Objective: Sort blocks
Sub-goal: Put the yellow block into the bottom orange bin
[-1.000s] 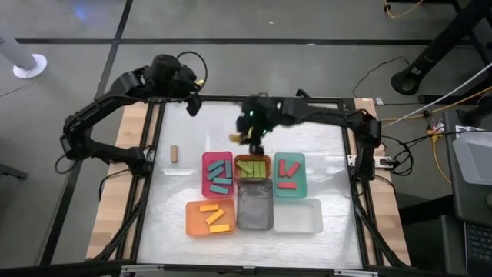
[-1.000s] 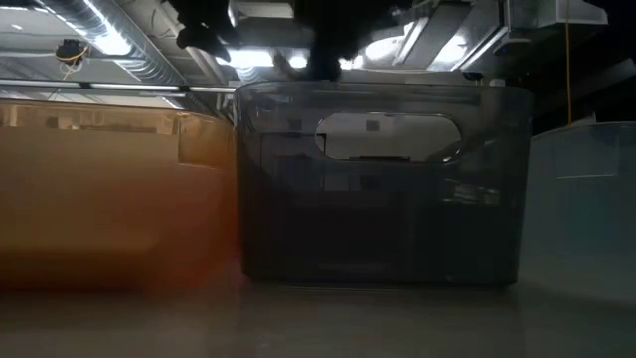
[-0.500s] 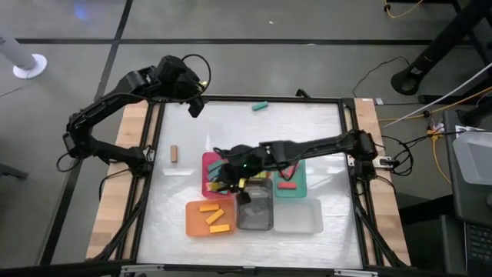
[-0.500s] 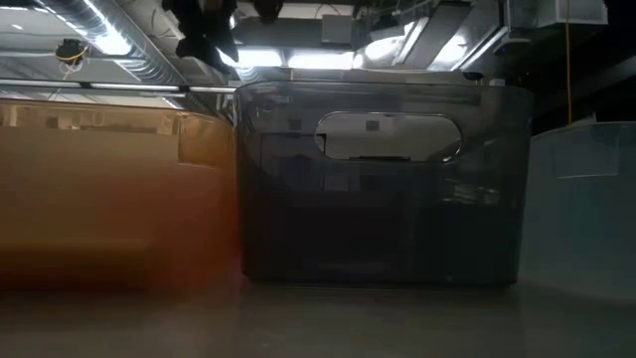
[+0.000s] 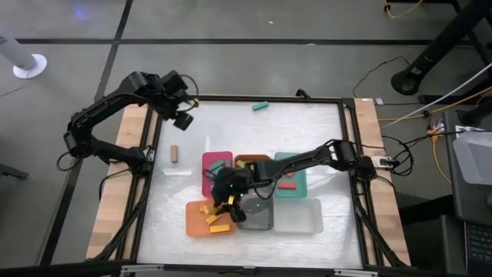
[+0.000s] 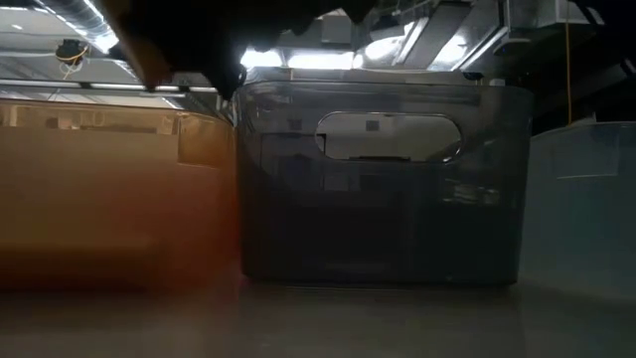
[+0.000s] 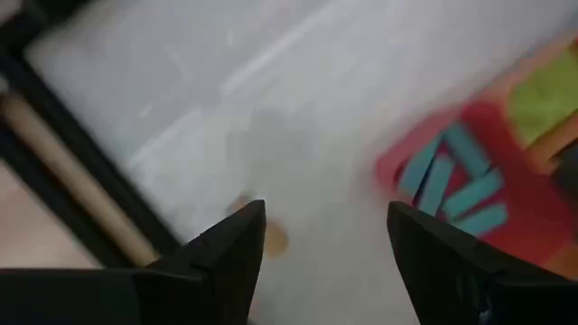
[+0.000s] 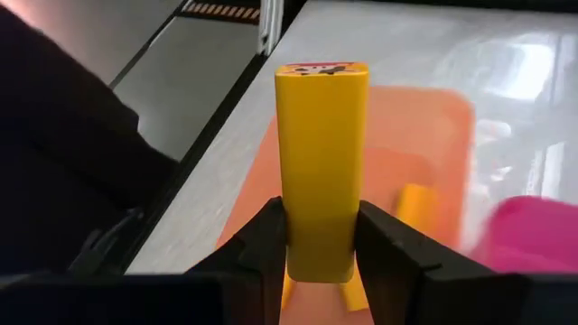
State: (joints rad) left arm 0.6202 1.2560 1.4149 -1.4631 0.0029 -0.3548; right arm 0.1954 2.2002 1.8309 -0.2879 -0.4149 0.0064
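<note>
- Your right gripper is clamped on a yellow block, which stands on end between its two fingers
- From above, that gripper sits over the inner edge of the orange tray, right beside the dark grey tray
- More yellow blocks lie flat inside the orange tray
- Your left gripper has its fingers spread wide with nothing between them; in the high view it hangs over the far left corner of the table
- Teal blocks lie in the red tray; red blocks lie in the teal tray
- One brown block lies alone on the table, left of the trays
- One teal block lies near the far edge, well apart from everything else
- The clear tray sits at the right end of the near row
- The low view shows the walls of the orange, grey and clear trays, with your right gripper and its block dark at the top left
</note>
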